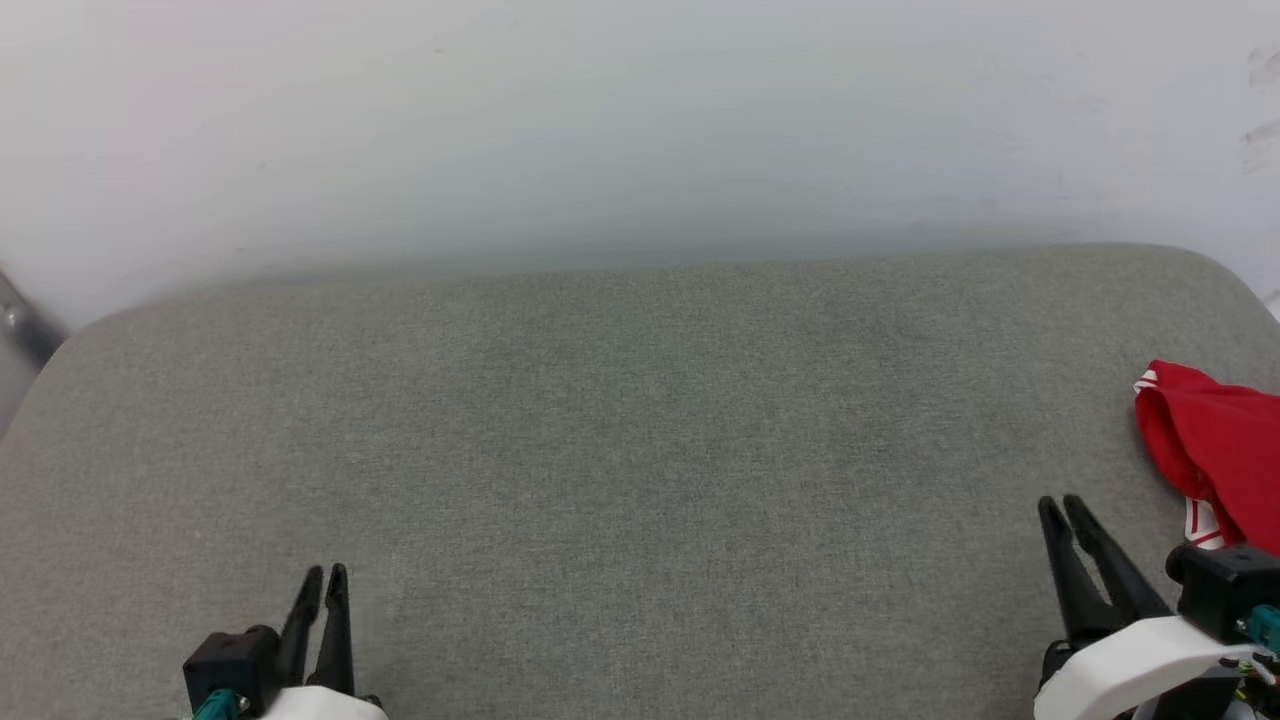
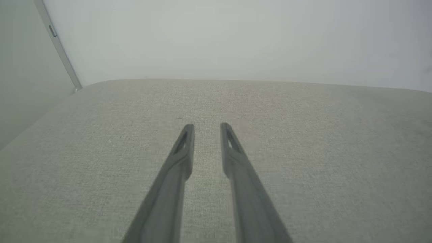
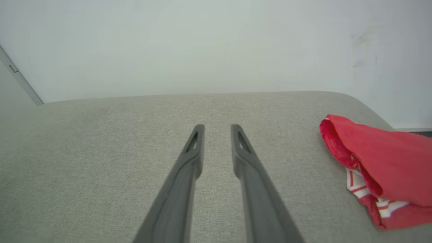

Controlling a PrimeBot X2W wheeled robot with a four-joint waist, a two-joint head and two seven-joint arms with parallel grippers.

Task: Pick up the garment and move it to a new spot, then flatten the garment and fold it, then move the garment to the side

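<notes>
A broad grey cushion (image 1: 640,420) is being taken as the reference here, with a pale wall (image 1: 640,120) rising directly behind its far edge.

The garment (image 1: 1215,450) is being shown at the cushion's right end, lying on the fabric in a folded, layered bundle. It is being seen mostly as red cloth (a strip of red-and-white striped trim is peeking out along its near side). Part of it is being cut off by the head view's border, so its full extent cannot be told.

The left gripper (image 1: 327,572) is being held over the cushion's near left part, its two dark fingers pointing toward the cushion's far edge. A clear gap is being kept between the fingers, and nothing is being gripped in it.

The right gripper (image 1: 1060,502) is being held over the cushion's near right part, on the side toward the cushion's middle from the bundle. Its fingers are likewise being held apart, with bare grey fabric showing between them, and no cloth is being touched by them.
</notes>
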